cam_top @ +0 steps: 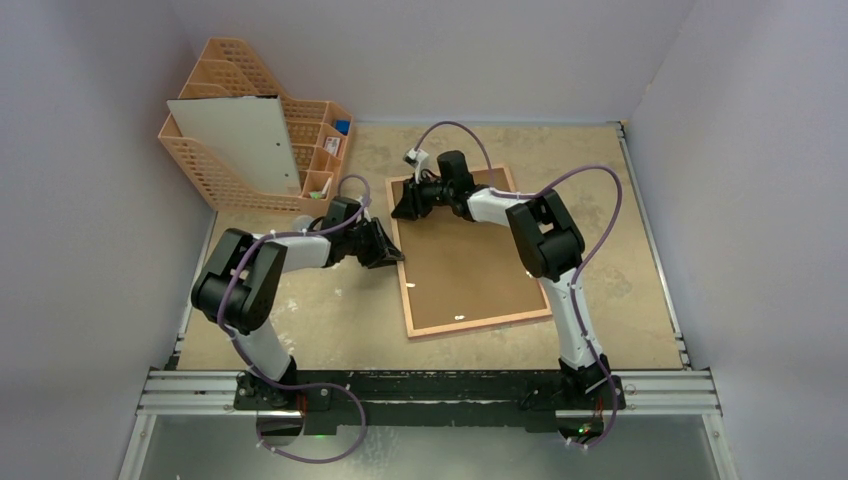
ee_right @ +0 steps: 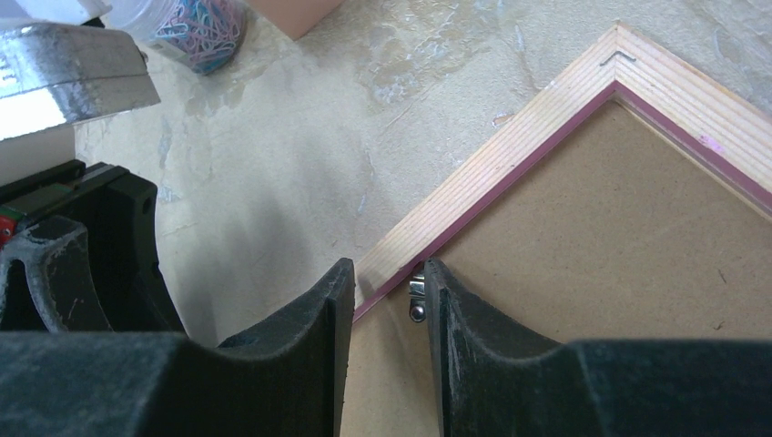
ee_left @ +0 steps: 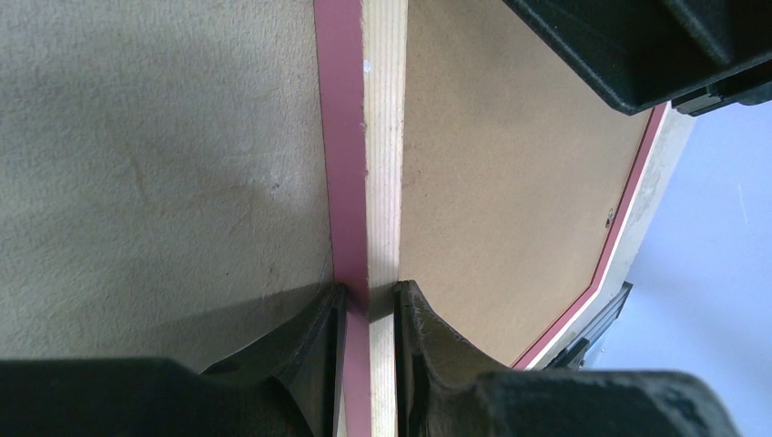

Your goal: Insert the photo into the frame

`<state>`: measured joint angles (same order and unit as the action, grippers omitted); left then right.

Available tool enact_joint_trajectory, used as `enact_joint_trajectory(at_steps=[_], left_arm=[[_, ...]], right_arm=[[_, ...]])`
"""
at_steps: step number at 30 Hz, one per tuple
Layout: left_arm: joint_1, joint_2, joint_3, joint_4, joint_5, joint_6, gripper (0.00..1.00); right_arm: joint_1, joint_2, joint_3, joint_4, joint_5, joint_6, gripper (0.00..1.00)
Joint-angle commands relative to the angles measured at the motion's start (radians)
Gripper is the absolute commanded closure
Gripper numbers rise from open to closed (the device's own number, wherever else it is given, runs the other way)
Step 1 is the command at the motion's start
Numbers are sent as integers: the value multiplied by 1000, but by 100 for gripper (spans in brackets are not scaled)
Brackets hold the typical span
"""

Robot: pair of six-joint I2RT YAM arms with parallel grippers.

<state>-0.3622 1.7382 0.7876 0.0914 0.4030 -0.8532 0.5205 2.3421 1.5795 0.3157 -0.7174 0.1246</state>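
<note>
The frame [cam_top: 480, 325] lies back-up on the table with a brown backing board [cam_top: 465, 260] inside it. My left gripper [cam_top: 392, 255] is shut on the frame's left rail [ee_left: 364, 137], one finger on the pink outer side and one on the board side [ee_left: 369, 296]. My right gripper [cam_top: 400, 210] hovers at the far left corner, open [ee_right: 390, 273], straddling the rail [ee_right: 564, 100] beside a small metal tab [ee_right: 417, 299]. A large white sheet [cam_top: 240, 140] leans on the rack, probably the photo's plain back. No printed side shows.
An orange mesh file rack [cam_top: 310, 135] with small items stands at the back left. A jar of coloured paper clips [ee_right: 205, 32] sits near the frame's far corner. Walls enclose the table on three sides.
</note>
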Motion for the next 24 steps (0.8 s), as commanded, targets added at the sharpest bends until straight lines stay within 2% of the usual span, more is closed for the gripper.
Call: enact_joint_trajectory(at_steps=[1,9,15,21,24], left_arm=[[15,81,-7,-72,-231,57,96],[26,86,8,-90,-240,73,96],[28,93,11,-90,-243,73,96],[29,80,7,-120,-248,74,96],[29,69,6,-125,-248,75,95]], right_arm=[[59,86,-80,-353,-69,-50,63],[76,108,-52,-418,-138,-113,62],[80,66,-80,-432,-194,-118,62],[60,-35,-120,-328,-222,0,63],[27,-80,-127,-256,-90,119,63]])
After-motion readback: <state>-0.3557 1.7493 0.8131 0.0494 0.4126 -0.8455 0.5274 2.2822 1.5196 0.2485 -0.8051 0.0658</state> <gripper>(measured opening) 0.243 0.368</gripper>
